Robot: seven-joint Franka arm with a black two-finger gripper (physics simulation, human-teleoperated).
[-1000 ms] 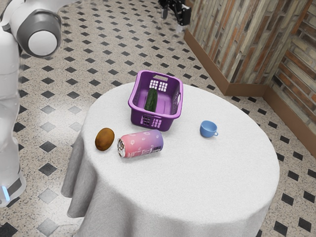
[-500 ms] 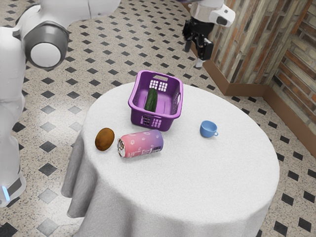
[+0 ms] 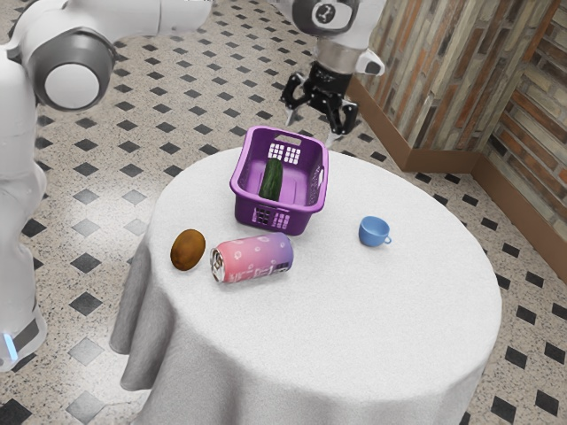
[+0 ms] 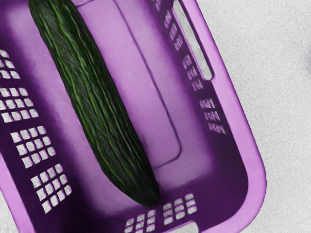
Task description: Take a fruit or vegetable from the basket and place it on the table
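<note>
Purple plastic makes up the basket [image 3: 246, 208], which stands upright on the round, white-clothed worktop [image 3: 354, 336], and a dark green cucumber [image 3: 272, 180] lies inside it. The cucumber rests on the basket's floor, stretched roughly lengthwise and slightly aslant. In the exterior view it sits toward the basket's left side; the wrist view shows its ridged skin with lighter green streaks, and one tapered tip near an end wall pierced with small square holes. A long handle slot opens in a side wall.

The black end effector [image 3: 311, 128] hangs above the far end of the basket in the exterior view, pointing downward, with its two fingers spread apart and only air between them. It is apart from the cucumber. The white arm [image 3: 159, 13] reaches in from the exterior view's upper left.

On the cloth, a pink-to-purple can [image 3: 252, 258] lies on its side near the basket, its silver end facing the exterior view's left. Just beside that end is a brown, oval item [image 3: 188, 250]. A small blue cup [image 3: 372, 231] stands toward the exterior view's right, its handle turned the same way. Beyond are a speckled floor with black diamonds and walls of mixed brick.
</note>
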